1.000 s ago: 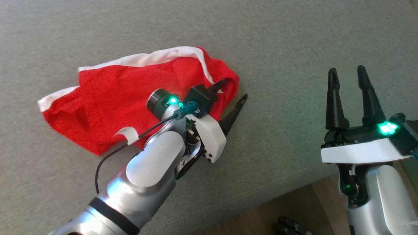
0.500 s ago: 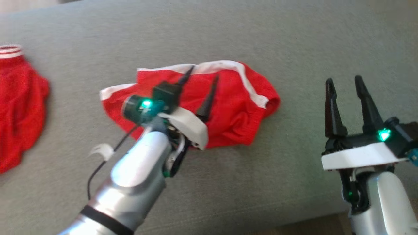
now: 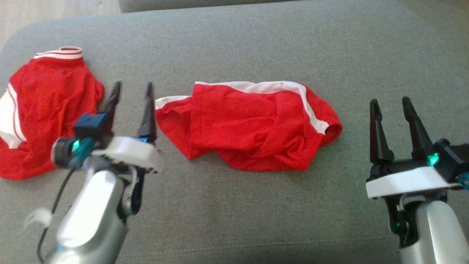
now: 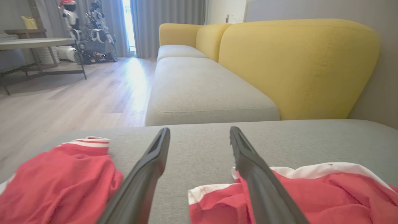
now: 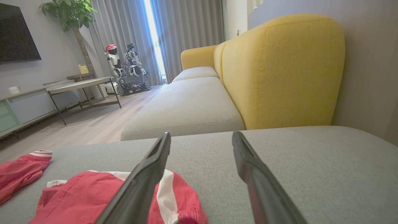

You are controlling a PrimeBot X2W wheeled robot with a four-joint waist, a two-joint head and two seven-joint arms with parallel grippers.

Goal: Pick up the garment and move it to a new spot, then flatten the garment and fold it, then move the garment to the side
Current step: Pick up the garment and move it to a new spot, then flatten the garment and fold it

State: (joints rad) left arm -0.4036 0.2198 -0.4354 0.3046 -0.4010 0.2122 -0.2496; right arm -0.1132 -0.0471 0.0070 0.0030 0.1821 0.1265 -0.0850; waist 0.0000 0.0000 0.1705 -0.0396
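Two red pieces: centre garment (image 3: pixel 249 128), side garment (image 3: pixel 47 110); left hand (image 3: pixel 132 85), right hand (image 3: pixel 389 101) spread empty

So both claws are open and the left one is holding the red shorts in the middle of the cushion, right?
Not quite. The right claw and left claw are both open, but the left holds nothing: the head view shows it beside the red shorts, which lie loose in the middle of the cushion.
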